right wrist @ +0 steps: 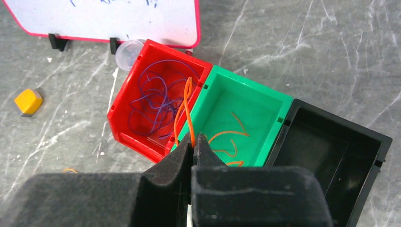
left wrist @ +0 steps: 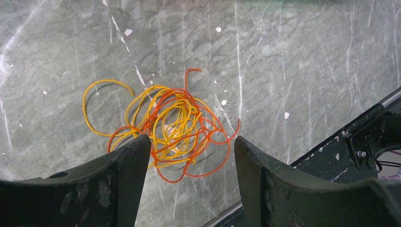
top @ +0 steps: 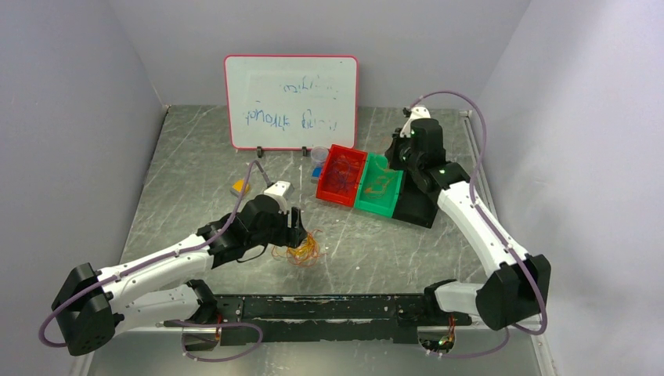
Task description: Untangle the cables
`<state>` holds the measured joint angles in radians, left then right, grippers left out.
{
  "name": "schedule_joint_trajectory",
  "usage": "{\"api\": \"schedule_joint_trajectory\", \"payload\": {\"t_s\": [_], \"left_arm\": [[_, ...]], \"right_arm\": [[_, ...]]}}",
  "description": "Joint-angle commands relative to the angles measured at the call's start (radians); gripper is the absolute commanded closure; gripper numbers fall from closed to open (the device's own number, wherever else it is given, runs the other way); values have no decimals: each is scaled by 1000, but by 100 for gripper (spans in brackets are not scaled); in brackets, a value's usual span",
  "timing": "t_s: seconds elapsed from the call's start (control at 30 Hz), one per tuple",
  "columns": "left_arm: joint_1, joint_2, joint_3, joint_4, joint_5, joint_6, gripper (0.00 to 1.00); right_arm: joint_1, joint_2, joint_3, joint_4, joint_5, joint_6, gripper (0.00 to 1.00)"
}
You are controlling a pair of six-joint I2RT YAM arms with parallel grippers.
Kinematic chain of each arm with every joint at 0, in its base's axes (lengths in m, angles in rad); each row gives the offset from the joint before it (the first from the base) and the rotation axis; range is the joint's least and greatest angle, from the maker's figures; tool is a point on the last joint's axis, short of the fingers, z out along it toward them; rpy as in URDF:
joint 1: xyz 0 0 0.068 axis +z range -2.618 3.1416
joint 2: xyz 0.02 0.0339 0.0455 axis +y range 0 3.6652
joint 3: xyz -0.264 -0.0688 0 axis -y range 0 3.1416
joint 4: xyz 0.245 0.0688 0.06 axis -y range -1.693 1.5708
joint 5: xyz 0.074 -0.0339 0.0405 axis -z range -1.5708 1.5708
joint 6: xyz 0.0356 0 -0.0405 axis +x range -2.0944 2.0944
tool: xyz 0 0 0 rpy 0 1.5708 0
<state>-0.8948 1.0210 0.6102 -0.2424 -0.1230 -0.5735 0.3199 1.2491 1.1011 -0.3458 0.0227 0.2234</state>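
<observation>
A small tangle of thin orange and yellow cables (left wrist: 175, 127) lies on the grey table, also seen in the top view (top: 304, 249). My left gripper (left wrist: 191, 146) is open just above and beside it, holding nothing. My right gripper (right wrist: 195, 139) is shut on one orange cable (right wrist: 185, 106) that loops up over the wall between the red bin (right wrist: 127, 135) and the green bin (right wrist: 274, 101). The red bin holds dark purple cables (right wrist: 156, 99). The green bin holds loose orange cables (right wrist: 227, 137).
A black bin (right wrist: 373, 142) adjoins the green bin. A whiteboard (top: 291, 100) stands at the back with a small clear cup (right wrist: 128, 48) at its foot. A yellow block (right wrist: 28, 101) lies to the left. A black rail (top: 329, 307) runs along the near edge.
</observation>
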Motion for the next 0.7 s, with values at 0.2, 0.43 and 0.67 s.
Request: {"api": "schedule_joint_trajectory", "payload": {"t_s": [0.2,0.43,0.67], "left_arm": [[-6,-2,25,28,44,-20,30],[-6,66,142,-23,70,36,30],[10,70,216,-19,75,100,23]], "right_arm": [[-8,115,-31,84,47,-35,100],[-8,186,-43,84,71,-40,100],[-8,263,-70,113,37,-27,100]]}}
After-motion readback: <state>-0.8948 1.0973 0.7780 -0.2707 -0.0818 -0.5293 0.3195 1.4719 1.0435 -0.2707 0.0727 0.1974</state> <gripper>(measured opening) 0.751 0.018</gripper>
